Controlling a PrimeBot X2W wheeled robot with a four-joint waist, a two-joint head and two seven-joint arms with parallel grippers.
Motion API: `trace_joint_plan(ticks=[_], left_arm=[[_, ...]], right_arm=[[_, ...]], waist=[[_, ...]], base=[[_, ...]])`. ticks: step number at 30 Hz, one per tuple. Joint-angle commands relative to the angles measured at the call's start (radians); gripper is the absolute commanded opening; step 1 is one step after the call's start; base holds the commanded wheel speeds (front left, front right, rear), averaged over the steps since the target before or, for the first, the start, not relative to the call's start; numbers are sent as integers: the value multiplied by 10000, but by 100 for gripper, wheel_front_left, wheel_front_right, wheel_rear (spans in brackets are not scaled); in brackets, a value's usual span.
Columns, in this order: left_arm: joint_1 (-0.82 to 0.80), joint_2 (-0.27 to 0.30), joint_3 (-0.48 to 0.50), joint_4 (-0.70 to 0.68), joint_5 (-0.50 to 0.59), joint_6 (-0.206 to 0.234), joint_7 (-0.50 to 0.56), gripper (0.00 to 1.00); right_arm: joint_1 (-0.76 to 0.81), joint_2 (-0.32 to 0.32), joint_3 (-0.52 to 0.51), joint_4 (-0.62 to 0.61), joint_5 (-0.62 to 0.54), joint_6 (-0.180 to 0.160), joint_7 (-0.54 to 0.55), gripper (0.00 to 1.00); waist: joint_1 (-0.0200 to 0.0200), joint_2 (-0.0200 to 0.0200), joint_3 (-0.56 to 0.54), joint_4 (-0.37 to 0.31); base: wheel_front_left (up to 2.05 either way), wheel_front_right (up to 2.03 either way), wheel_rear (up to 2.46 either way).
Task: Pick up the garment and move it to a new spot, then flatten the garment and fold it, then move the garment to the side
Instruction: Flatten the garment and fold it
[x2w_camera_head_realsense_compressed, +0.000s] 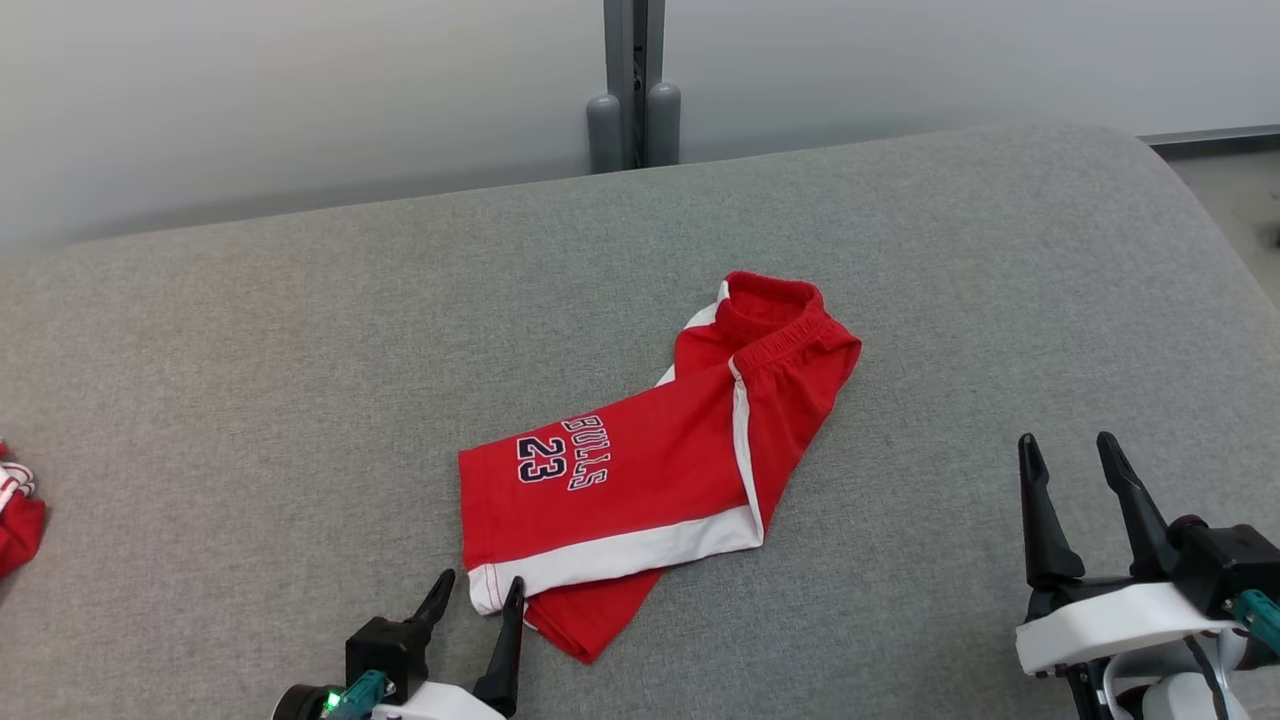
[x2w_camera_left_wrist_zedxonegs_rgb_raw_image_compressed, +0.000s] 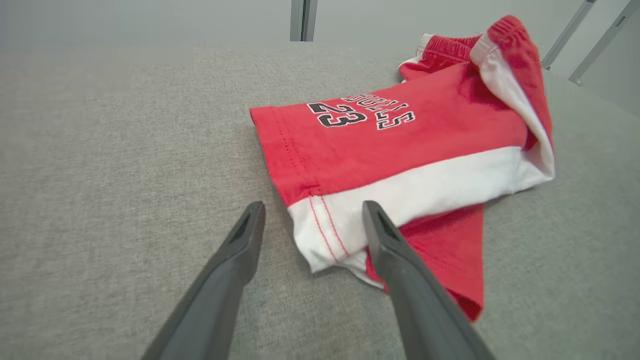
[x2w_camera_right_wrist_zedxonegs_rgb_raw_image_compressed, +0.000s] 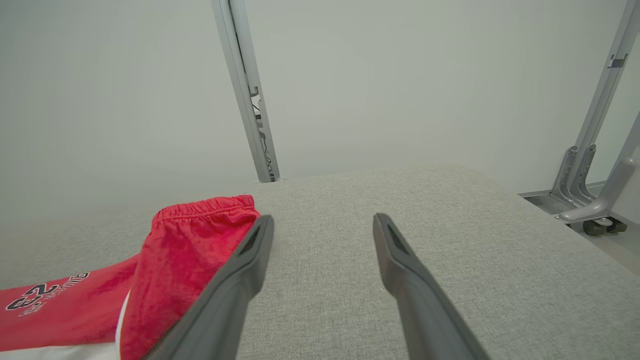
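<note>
The garment (x2w_camera_head_realsense_compressed: 650, 460) is a pair of red shorts with white trim and "BULLS 23" print, lying loosely folded in the middle of a grey padded surface (x2w_camera_head_realsense_compressed: 300, 350). My left gripper (x2w_camera_head_realsense_compressed: 478, 583) stands open at the shorts' near white hem corner, its fingers on either side of that corner. In the left wrist view the garment (x2w_camera_left_wrist_zedxonegs_rgb_raw_image_compressed: 400, 145) lies just ahead of the open gripper (x2w_camera_left_wrist_zedxonegs_rgb_raw_image_compressed: 312, 206), whose right finger overlaps the white hem. My right gripper (x2w_camera_head_realsense_compressed: 1070, 445) is open, apart from the cloth on its left. In the right wrist view the garment (x2w_camera_right_wrist_zedxonegs_rgb_raw_image_compressed: 170, 265) lies left of the open gripper (x2w_camera_right_wrist_zedxonegs_rgb_raw_image_compressed: 322, 220).
Another red and white cloth (x2w_camera_head_realsense_compressed: 18, 515) peeks in at the surface's left edge. A grey post (x2w_camera_head_realsense_compressed: 633, 80) stands behind the surface's far edge. Beyond the surface's right edge is the floor (x2w_camera_head_realsense_compressed: 1230, 200). A metal frame foot with a caster (x2w_camera_right_wrist_zedxonegs_rgb_raw_image_compressed: 595, 200) stands at the right.
</note>
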Motion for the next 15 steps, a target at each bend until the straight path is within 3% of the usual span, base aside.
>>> trace_joint_plan(ticks=[1,5,6,7,9,15], left_arm=[[-198,47,1,118,-141,58,-20,100],[-319,43,-107,289,-356,-94,-20,100],[-345,44,-119,338,-464,-121,-20,88],[-395,47,-125,368,-497,-153,-20,49],[-488,41,-136,405,-587,-200,-20,0],[-722,47,161,269,-594,-85,-21,0]], right_arm=[[-110,-50,-25,-54,72,1,-49,100],[-192,-52,-90,-32,68,1,-49,100],[-207,-52,-105,-28,69,1,-49,100],[-217,-52,-116,-24,75,1,-49,100],[-259,-52,-126,-7,92,1,-49,100],[-447,-52,-120,-8,141,1,-50,100]], waist=[[0,0,118,-79],[0,0,238,-63],[0,0,259,-50],[0,0,283,-35],[0,0,342,-4],[0,0,501,88]], base=[[0,0,0],[0,0,0],[0,0,0],[0,0,0],[0,0,0],[0,0,0]])
